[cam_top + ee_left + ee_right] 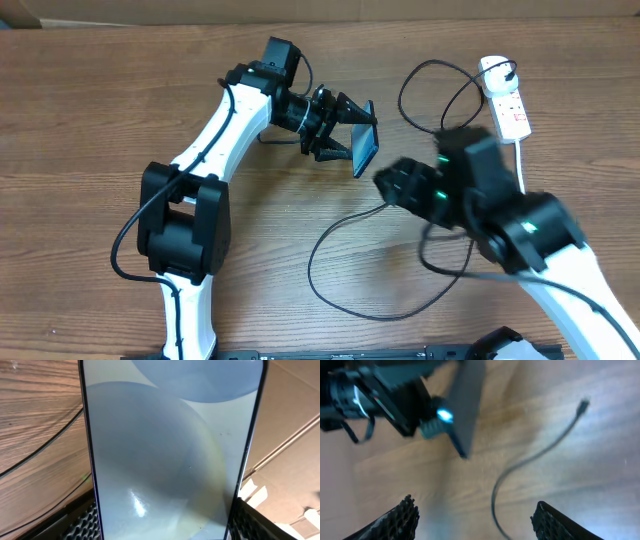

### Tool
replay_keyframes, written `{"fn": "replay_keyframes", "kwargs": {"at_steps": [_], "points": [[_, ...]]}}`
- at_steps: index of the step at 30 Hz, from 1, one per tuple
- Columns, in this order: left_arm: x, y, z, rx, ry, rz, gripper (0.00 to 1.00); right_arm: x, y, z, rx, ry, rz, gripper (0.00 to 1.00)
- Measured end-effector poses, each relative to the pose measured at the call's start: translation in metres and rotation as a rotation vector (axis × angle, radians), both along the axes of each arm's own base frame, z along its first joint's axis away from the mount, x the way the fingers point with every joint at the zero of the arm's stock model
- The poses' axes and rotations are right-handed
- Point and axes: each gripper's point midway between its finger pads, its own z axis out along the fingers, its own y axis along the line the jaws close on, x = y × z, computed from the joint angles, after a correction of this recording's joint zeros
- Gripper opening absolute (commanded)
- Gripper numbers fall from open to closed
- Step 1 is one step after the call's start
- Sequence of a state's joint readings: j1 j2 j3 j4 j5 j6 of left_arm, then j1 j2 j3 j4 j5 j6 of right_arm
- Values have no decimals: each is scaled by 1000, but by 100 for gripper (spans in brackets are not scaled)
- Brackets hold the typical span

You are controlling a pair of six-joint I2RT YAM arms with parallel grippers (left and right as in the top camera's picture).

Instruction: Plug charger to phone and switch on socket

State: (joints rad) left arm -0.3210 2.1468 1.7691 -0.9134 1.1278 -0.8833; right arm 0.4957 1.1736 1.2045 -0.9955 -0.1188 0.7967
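My left gripper (340, 135) is shut on the phone (364, 148) and holds it tilted above the table. In the left wrist view the phone's pale screen (170, 445) fills the frame between the fingers (165, 532). My right gripper (396, 184) is open and empty just right of the phone, blurred by motion. In the right wrist view its fingers (475, 515) hang above the charger cable (520, 467), whose connector tip (583, 405) lies on the table. The phone (465, 405) shows edge-on there. The socket (506, 100) lies at the far right with the black plug (497, 72) in it.
The black charger cable (325, 245) runs in wide loops over the wood table in front of the phone and near the socket. The thick white cord (520, 160) runs from the socket under my right arm. A cardboard wall (400, 15) stands at the back.
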Motion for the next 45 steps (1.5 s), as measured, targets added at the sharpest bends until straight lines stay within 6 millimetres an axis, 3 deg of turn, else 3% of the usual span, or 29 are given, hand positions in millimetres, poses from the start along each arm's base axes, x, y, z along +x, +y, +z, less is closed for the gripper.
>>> {"fn": "replay_keyframes", "kwargs": {"at_steps": [5,9,15,24,31,35,37,45], "points": [[2,-2,0,5,25,19,61,24,20,-1,-61,-65,-53,74],[2,-2,0,12,58,35,61,37,28,-15,-103,-73,-77,73],[2,-3,1,17,113,58,61,48,23,-33,-170,-57,-122,70],[1,-3,2,17,135,64,60,66,25,-24,-156,-130,-162,65],[1,-3,2,16,146,67,59,72,21,-34,-207,-127,-178,63],[1,-4,2,16,146,67,59,75,20,-37,-223,-136,-181,55],[0,-4,2,17,149,66,59,76,20,-36,-228,-146,-173,42],[-5,-11,1,27,148,53,59,81,22,-41,-246,-150,-167,37]]}}
